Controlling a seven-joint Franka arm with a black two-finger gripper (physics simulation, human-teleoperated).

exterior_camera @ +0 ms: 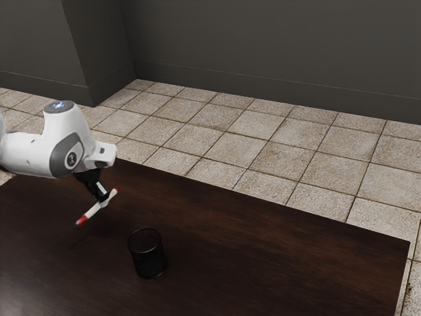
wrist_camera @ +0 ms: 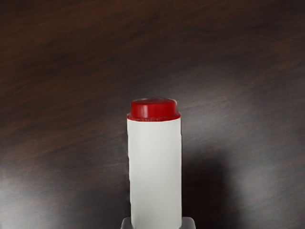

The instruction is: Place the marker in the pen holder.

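The gripper (exterior_camera: 101,197) is closed on the white marker (exterior_camera: 94,211), its fingers touching the barrel from two sides, over the table toward the exterior view's left. Nearest in the scene, the black pen holder (exterior_camera: 148,255) stands upright on the table, its round mouth facing up. It is apart from the marker, nearer and farther to the exterior view's right. The marker slants across that view, one red end near and left, the other far and right. In the wrist view, a red end points away from the gripper, with the dark wooden table (exterior_camera: 276,247) behind it. Farther back than the marker is the white arm (exterior_camera: 29,155), coming in from the exterior view's left. Past the table's far edge lies the pale tiled floor (exterior_camera: 220,145), and farthest of all is the dark grey wall (exterior_camera: 263,49).
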